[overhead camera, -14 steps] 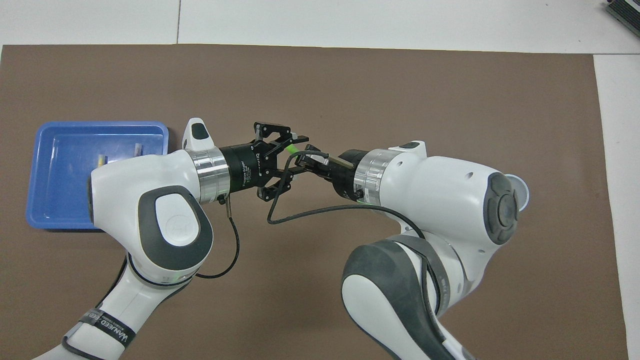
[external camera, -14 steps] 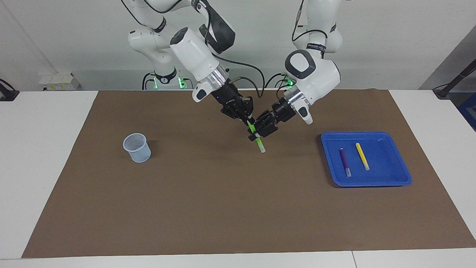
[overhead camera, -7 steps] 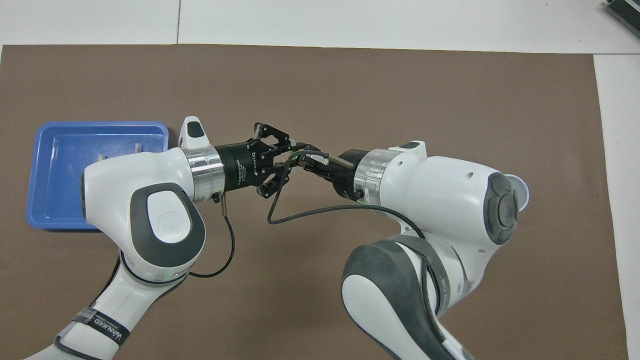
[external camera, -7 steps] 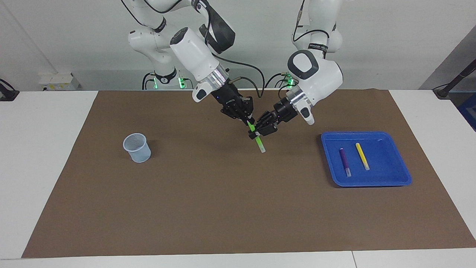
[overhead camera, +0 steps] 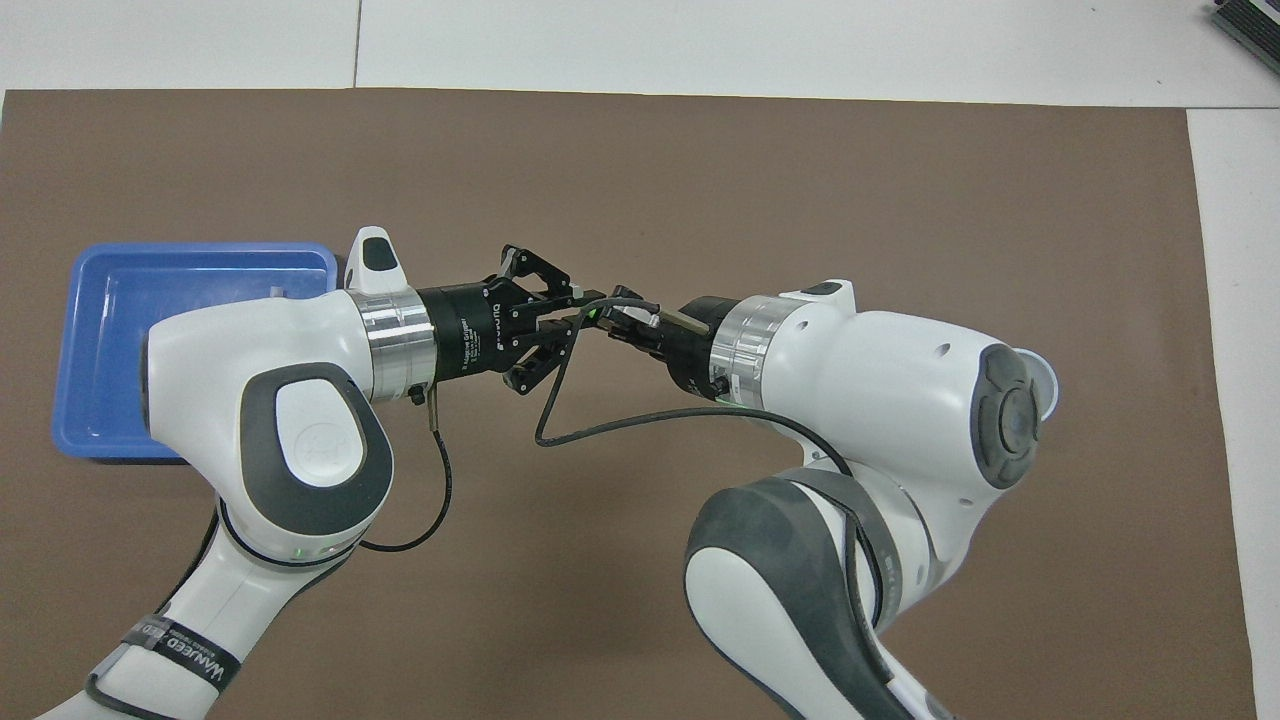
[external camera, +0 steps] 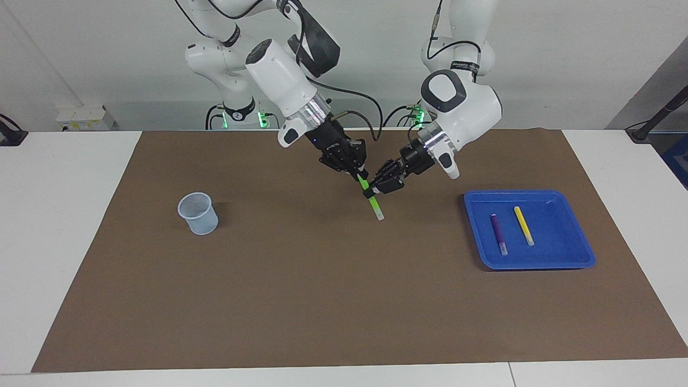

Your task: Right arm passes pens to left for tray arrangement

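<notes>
Closed in over mid-mat since a second ago: left gripper (external camera: 372,190) now pinching green pen (external camera: 374,205), right gripper (external camera: 359,175) clamped above it (handover nearly ready); purple and yellow already in tray (external camera: 559,200).

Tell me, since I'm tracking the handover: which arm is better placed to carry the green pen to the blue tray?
Left. The left gripper already meets the slim green marker pen held by the right gripper, and the shallow blue plastic tray lies toward the left arm's end of the table.
</notes>
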Motion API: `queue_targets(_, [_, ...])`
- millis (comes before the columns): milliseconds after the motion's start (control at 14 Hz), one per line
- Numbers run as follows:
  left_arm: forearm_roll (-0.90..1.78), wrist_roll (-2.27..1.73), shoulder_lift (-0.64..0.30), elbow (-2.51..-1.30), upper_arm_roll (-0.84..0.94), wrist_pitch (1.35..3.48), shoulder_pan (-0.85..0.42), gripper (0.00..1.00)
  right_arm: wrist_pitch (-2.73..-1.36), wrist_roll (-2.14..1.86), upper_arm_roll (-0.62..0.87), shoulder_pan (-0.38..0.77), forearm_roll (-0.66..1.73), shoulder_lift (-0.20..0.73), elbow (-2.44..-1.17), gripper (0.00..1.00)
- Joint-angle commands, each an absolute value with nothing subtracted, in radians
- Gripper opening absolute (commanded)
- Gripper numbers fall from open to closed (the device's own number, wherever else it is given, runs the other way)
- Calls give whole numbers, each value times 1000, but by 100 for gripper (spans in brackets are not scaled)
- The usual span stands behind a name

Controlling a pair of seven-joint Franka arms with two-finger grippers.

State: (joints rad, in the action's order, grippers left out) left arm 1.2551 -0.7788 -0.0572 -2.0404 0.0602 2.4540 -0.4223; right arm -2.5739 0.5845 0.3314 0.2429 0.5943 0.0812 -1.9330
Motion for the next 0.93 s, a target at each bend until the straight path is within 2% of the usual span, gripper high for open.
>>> queue_targets(0, [1244, -776, -25, -2071, 61, 2415, -413, 0, -2588, 597, 334, 247, 617, 91, -1919, 0])
queue_targets(427, [1213, -776, -14, -2069, 60, 2381, -396, 0, -2574, 597, 334, 244, 617, 97, -1921, 0])
queue_targets(499, [1200, -776, -14, -2071, 60, 2381, -384, 0, -2573, 597, 334, 244, 618, 97, -1921, 24])
queue_targets(570, [1142, -773, -14, -2066, 61, 2370, -376, 0, -2571, 598, 334, 245, 618, 94, -1921, 83])
queue_targets(641, [1102, -766, -14, -2057, 60, 2338, -359, 0, -2565, 600, 334, 245, 615, 87, -1922, 100])
queue_targets(855, [1008, -752, -17, -2014, 61, 2216, -270, 0, -2469, 586, 325, 230, 597, 66, -1921, 100])
